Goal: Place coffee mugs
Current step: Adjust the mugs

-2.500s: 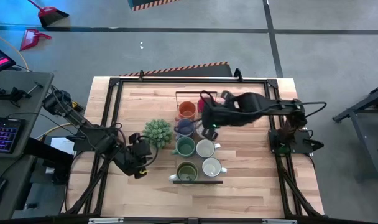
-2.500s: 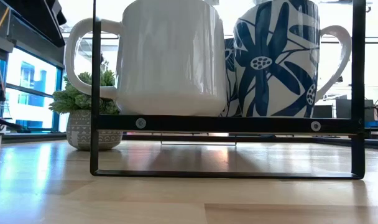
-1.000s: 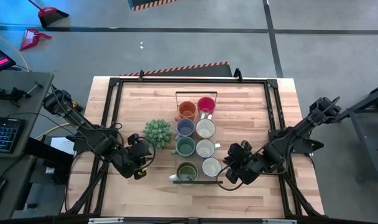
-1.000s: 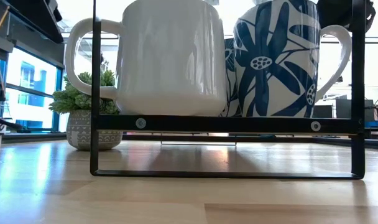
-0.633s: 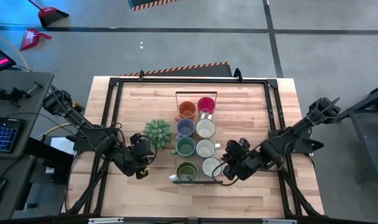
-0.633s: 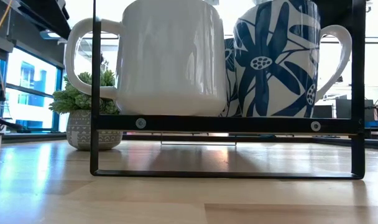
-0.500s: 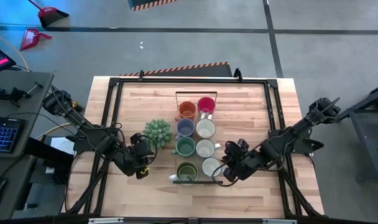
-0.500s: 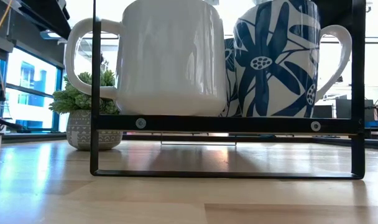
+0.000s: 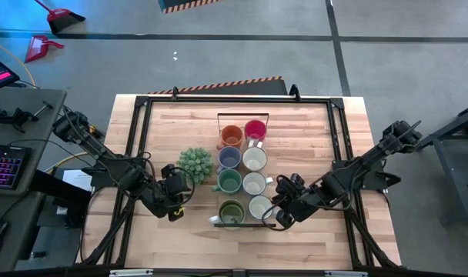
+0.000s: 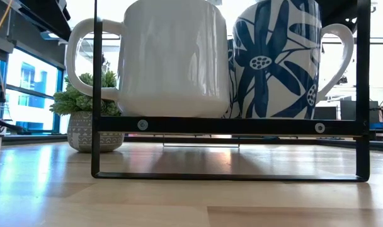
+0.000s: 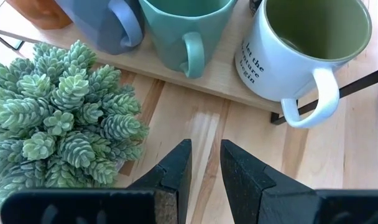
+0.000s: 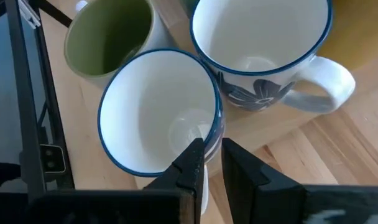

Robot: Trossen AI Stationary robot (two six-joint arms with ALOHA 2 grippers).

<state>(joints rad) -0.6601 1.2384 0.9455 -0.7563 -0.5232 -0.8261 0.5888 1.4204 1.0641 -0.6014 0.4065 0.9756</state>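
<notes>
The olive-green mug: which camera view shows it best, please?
The left wrist view: the olive-green mug is at its upper right, with white outside, lettering and handle clear. The high view shows a small green circle, the right wrist view its inside, the low view its white side.

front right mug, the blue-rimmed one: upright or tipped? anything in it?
Upright and empty: the blue-rimmed mug shows its open mouth and bare white bottom, with the right gripper at its rim.

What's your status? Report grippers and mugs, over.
Left gripper open, empty, beside potted succulent. Right gripper at rim of front floral mug, mug seated in rack. Nothing obstructing.
</notes>
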